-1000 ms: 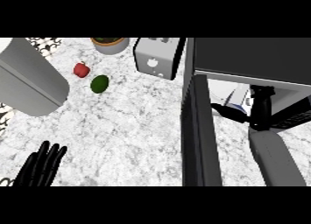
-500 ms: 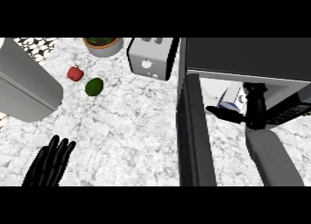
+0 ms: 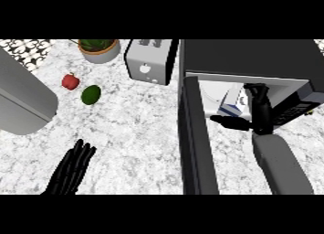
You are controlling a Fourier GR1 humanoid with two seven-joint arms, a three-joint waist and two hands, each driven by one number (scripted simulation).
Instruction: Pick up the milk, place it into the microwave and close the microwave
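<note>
On the marbled white worktop (image 3: 137,119), the microwave (image 3: 258,59) stands with its door (image 3: 195,146) open. Inside it, the right hand (image 3: 258,107) curls around the milk (image 3: 233,104). The left hand (image 3: 71,168) rests open, well left of the door.

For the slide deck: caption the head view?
Right hand places milk inside open microwave; left hand rests open on counter.

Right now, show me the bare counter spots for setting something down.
Free: the wide marble stretch between the green fruit, the toaster, the open microwave door and the resting left hand. Crowded: the microwave's inside, holding the milk and the right hand.
</note>
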